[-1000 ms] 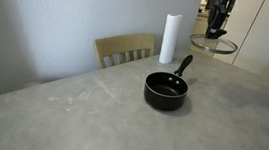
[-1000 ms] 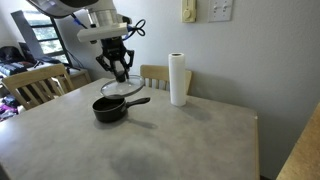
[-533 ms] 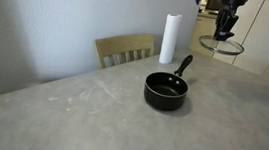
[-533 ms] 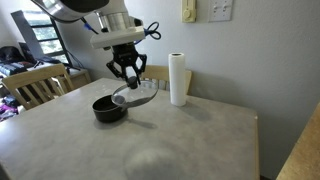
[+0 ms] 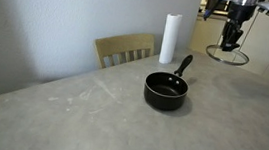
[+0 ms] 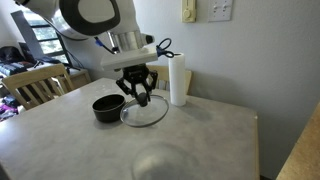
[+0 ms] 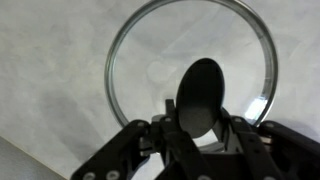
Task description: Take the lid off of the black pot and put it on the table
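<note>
The black pot (image 5: 165, 90) stands open on the grey table (image 5: 99, 122), its long handle pointing toward the paper-towel roll; it also shows in an exterior view (image 6: 107, 107). My gripper (image 6: 140, 96) is shut on the black knob (image 7: 199, 92) of the glass lid (image 6: 144, 112), holding it to the side of the pot, well above the table. In an exterior view the lid (image 5: 228, 56) hangs under the gripper (image 5: 230, 40). In the wrist view the metal rim (image 7: 120, 50) rings the knob over the stone top.
A white paper-towel roll (image 6: 178, 79) stands upright behind the lid, near the table's back edge; it also shows in an exterior view (image 5: 168, 38). Pale wooden chairs (image 5: 124, 50) (image 6: 35, 84) stand at the table's sides.
My gripper has carried the lid sideways away from the pot and lowered it toward the table. The pot has not moved.
</note>
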`<state>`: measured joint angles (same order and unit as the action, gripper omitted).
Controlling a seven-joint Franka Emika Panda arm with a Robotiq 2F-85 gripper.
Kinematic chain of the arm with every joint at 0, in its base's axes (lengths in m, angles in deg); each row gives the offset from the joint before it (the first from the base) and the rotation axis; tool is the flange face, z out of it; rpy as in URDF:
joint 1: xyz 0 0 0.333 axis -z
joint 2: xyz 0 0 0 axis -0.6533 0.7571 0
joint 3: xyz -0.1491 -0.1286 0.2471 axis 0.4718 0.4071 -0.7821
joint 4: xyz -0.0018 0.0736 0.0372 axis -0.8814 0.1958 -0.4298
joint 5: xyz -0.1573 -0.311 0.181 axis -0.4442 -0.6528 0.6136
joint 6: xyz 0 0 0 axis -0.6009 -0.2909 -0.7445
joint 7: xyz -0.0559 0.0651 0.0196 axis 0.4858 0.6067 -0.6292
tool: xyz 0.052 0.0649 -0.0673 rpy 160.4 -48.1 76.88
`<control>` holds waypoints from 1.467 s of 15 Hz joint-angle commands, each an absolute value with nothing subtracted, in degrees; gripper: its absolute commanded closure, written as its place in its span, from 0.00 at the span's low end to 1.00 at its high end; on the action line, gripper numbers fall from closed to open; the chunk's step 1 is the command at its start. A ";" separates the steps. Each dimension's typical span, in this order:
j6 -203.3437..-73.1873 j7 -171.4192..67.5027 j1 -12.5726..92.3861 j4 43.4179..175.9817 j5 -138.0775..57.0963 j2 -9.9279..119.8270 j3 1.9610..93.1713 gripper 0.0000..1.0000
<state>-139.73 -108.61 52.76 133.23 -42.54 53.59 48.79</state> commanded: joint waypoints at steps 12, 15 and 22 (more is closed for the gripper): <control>-151.94 -110.40 58.20 130.87 -39.52 66.35 46.41 0.88; -151.80 -110.53 59.25 129.54 -38.62 68.34 45.34 0.88; -151.68 -110.06 60.13 128.08 -37.23 71.45 43.68 0.88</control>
<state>-150.76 -108.62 58.53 129.39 -38.29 70.19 45.23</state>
